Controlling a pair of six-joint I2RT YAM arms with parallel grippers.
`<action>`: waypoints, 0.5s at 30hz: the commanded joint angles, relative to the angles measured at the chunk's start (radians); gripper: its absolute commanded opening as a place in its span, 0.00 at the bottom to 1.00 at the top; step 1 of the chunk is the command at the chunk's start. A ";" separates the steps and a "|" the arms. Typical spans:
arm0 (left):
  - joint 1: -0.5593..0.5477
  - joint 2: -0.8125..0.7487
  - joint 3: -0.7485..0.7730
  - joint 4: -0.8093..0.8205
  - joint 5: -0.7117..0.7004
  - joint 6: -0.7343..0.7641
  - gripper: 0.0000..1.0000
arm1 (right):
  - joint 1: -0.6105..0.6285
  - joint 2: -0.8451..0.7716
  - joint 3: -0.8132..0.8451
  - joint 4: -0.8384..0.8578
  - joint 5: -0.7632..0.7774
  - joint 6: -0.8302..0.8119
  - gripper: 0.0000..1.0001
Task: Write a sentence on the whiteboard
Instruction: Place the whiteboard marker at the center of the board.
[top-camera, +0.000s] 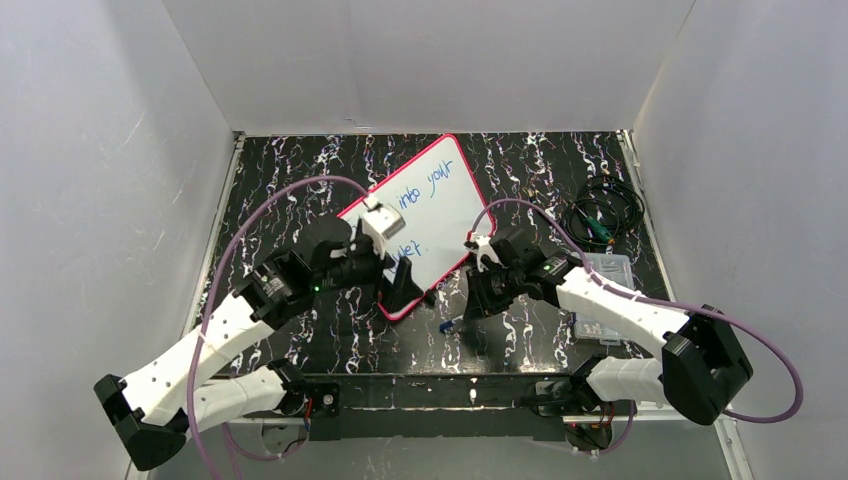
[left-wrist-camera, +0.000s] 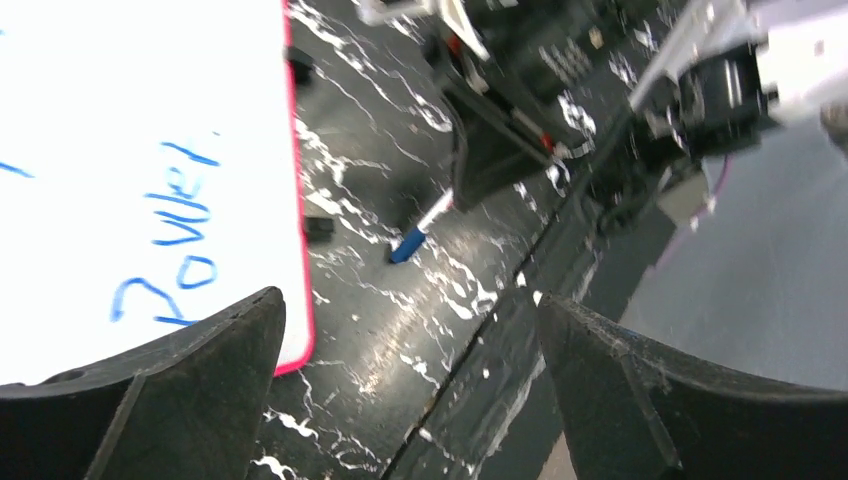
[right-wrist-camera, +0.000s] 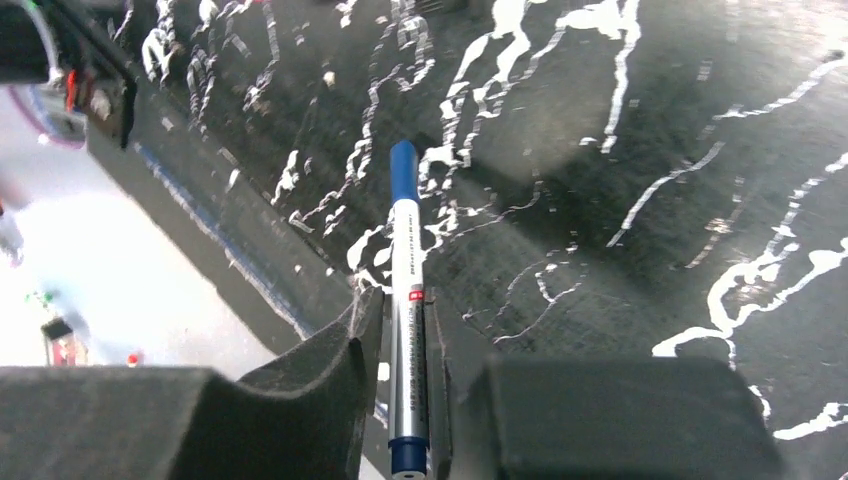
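Observation:
The whiteboard (top-camera: 440, 205) lies tilted on the black marbled table, with its pink-red frame. The blue sentence (top-camera: 425, 188) is partly hidden by my left arm; "into your" and "wer." show in the top view. "Power." (left-wrist-camera: 170, 240) shows in the left wrist view on the board (left-wrist-camera: 120, 120). My left gripper (top-camera: 402, 287) hangs open and empty over the board's near corner (left-wrist-camera: 408, 300). My right gripper (top-camera: 472, 300) is shut on the silver marker pen (right-wrist-camera: 405, 300). The marker's blue end (top-camera: 447, 326) points at the table just off the board; the marker also shows in the left wrist view (left-wrist-camera: 425, 225).
A coil of dark cables (top-camera: 605, 212) lies at the back right. A clear plastic box (top-camera: 607, 275) sits under my right arm. White walls close in the table on three sides. The table's front rail (top-camera: 430, 390) runs between the arm bases.

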 joint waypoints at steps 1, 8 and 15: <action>0.141 0.029 0.091 -0.037 0.008 -0.065 0.95 | -0.028 0.010 -0.021 0.072 0.120 0.023 0.38; 0.414 0.068 0.201 -0.015 0.047 -0.127 0.96 | -0.099 -0.009 -0.004 0.074 0.236 0.018 0.75; 0.618 0.060 0.274 -0.084 -0.116 -0.149 0.98 | -0.213 -0.072 0.048 0.022 0.355 -0.025 0.99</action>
